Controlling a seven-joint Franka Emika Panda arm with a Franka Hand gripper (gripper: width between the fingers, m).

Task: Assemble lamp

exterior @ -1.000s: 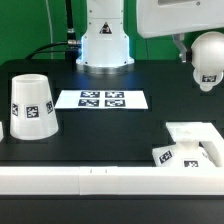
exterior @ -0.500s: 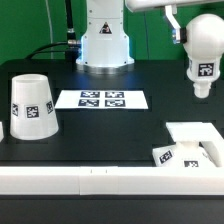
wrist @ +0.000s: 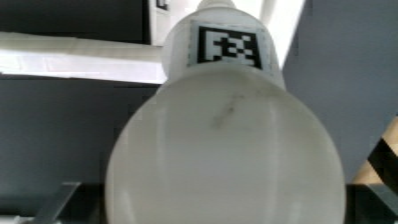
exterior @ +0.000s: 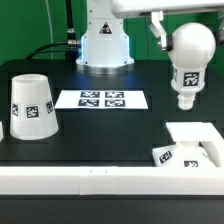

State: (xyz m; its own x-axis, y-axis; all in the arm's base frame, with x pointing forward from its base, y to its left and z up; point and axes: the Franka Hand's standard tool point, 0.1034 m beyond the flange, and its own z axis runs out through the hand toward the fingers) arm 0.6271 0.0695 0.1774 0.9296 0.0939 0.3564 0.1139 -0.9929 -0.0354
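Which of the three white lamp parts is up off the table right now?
The bulb, hanging in the air neck down at the exterior view's right. The cone shade and the flat base both rest on the table.

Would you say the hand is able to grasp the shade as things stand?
Probably not yet: the hand is full, shut on the bulb, though the way above the shade looks free.

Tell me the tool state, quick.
The tool is closed on the bulb, holding it in the air, neck down.
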